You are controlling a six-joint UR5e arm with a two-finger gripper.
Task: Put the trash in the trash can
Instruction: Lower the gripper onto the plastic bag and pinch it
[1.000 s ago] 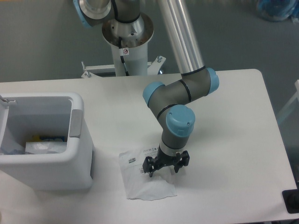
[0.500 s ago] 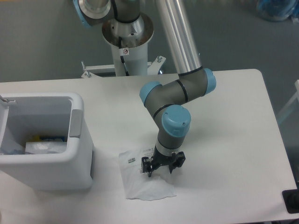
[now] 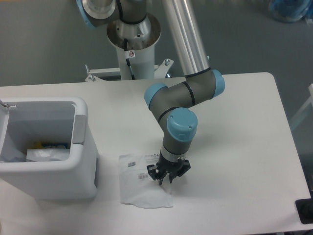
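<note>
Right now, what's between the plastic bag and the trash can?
Nothing: in the camera view, only bare table separates the plastic bag from the trash can. The gripper sits on the bag's far side.

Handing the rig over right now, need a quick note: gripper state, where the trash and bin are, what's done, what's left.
Gripper: low over the right edge of the plastic bag, fingers pointing down; whether it is shut on the bag cannot be told from this view.
Plastic bag: flat on the table, right of the trash can, not lifted.
Trash can: at the table's left edge, open, some items already in the bottom; what they are is not clear.
Done: arm is at the bag.
Left: secure the bag, carry it left, drop it in the trash can.
</note>
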